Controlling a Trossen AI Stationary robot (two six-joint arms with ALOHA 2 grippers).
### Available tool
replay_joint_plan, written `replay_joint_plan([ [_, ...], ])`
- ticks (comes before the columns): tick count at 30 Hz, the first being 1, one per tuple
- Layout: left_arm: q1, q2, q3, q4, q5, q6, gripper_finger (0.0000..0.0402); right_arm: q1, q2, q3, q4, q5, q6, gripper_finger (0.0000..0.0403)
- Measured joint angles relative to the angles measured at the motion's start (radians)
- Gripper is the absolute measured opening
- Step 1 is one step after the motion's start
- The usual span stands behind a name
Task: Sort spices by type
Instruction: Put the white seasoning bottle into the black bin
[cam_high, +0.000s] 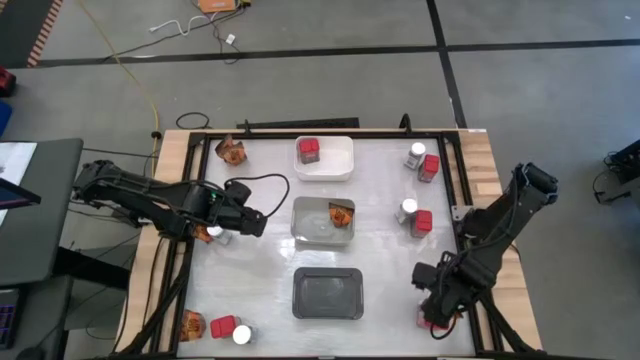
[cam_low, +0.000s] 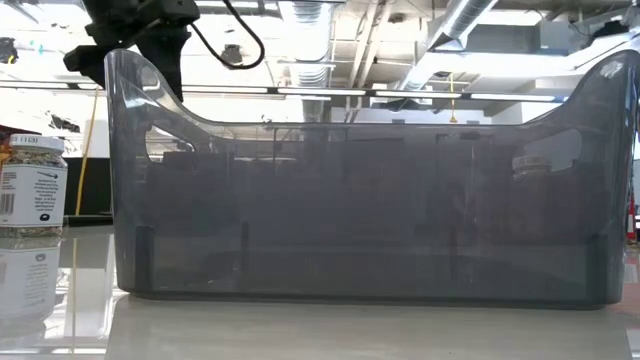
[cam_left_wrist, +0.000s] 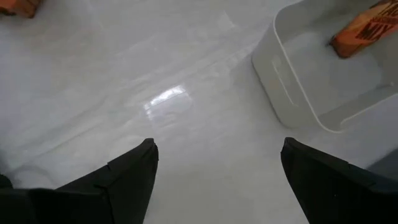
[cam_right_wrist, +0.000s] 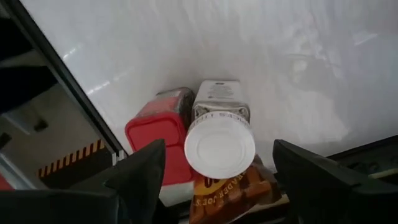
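The table (cam_high: 265, 270) carries three trays in a middle column. The left gripper (cam_left_wrist: 214, 171) hovers beside the clear tray (cam_high: 322, 221) (one packet (cam_high: 341, 215) inside), jaws open. The right gripper (cam_right_wrist: 214, 171), jaws open, hangs over a jar (cam_right_wrist: 219, 140), red box (cam_right_wrist: 158, 134) and another packet (cam_right_wrist: 233, 190) at the near right corner.

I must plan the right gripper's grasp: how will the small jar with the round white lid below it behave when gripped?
The small jar with round white lid looks rigid, probably smooth and somewhat slippery. Standing tall and narrow, it may tip against the red boxy container touching it.
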Motion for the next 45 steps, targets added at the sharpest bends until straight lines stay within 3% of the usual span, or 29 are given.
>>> replay_joint_plan([
  [11,0.0,0.0,0.0,0.001,-0.022,-0.04,0.0324,0.053,0.0,-0.001,0.018,0.06,0.146,0.0321],
  [16,0.0,0.009,0.0,0.001,-0.026,-0.063,0.0324,0.073,-0.003,-0.062,0.095,0.06,0.183,0.0321],
  [29,-0.004,0.086,0.0,0.03,-0.024,-0.061,0.0324,0.091,-0.003,-0.135,0.122,0.051,0.149,0.0321],
  [38,-0.004,0.085,0.0,0.043,-0.02,-0.041,0.0324,0.09,-0.003,-0.149,0.136,0.051,0.095,0.0286],
  [45,-0.004,0.085,0.0,0.044,-0.02,-0.041,0.0324,0.089,-0.004,-0.202,0.229,0.049,0.135,0.0285],
])
